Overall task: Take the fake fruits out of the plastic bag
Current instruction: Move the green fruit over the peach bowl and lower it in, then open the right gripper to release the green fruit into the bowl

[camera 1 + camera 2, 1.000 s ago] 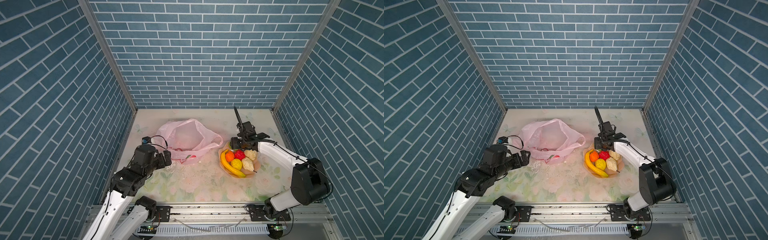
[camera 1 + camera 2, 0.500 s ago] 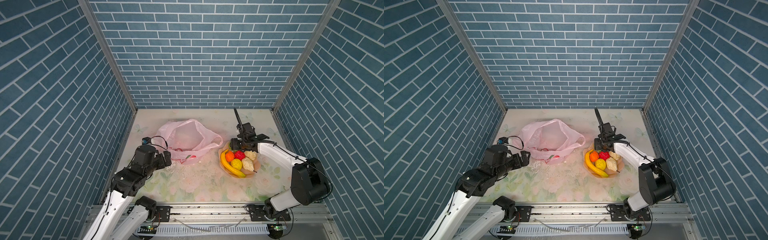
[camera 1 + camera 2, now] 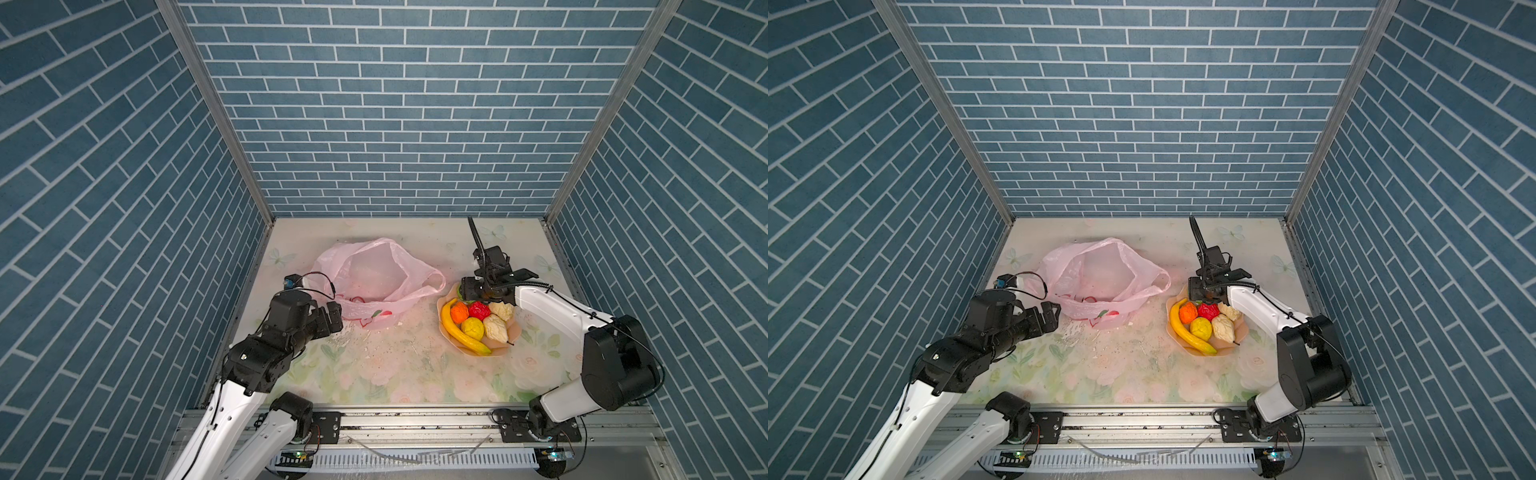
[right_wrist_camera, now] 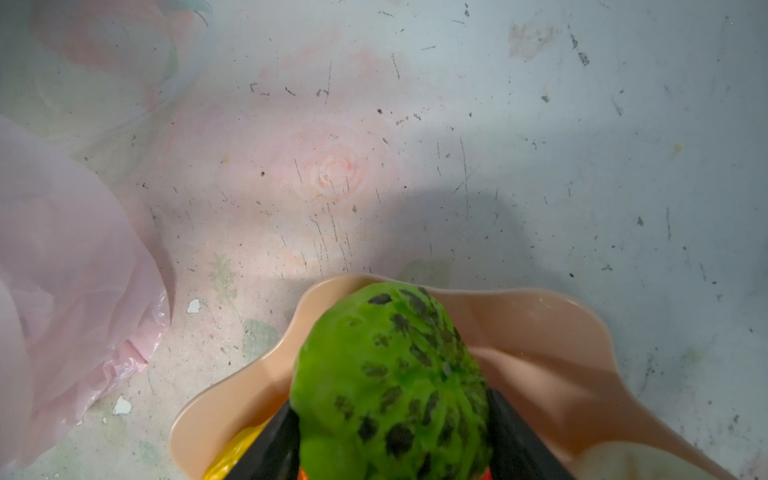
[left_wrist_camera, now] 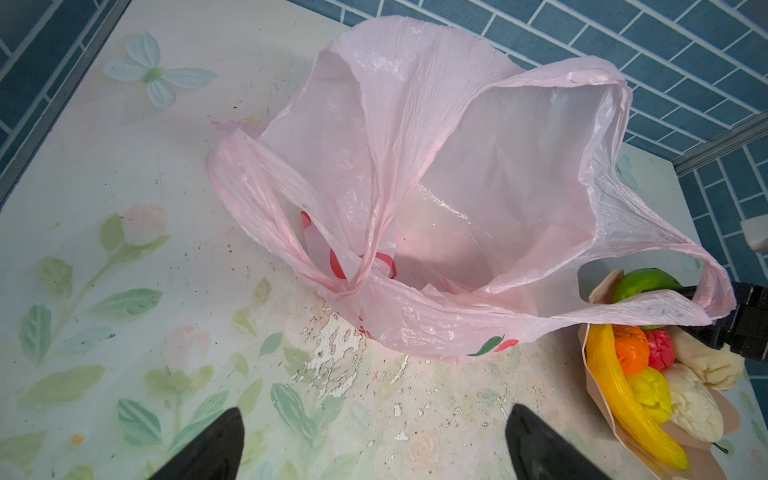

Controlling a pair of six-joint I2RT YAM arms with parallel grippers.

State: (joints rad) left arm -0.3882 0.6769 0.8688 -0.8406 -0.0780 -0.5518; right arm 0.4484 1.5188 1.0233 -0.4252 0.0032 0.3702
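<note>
My right gripper [image 4: 390, 401] is squeezing the green ball [image 4: 386, 357], bumpy with dark spots, just over the back edge of the peach bowl [image 3: 514, 332]. In the bowl lie the long yellow banana [image 3: 456, 334], the orange ball [image 3: 459, 312], the red ball [image 3: 478, 309], the yellow ball [image 3: 473, 328] and two cream bumpy fruits [image 3: 496, 328], all shiny and packed close. The thin pink plastic bag [image 3: 374, 274] sits crinkled on the flowery table [image 3: 395, 374] just left of the bowl, its mouth wide open. My left gripper [image 5: 374, 415] is spread wide, holding nothing, near the front of the bag
</note>
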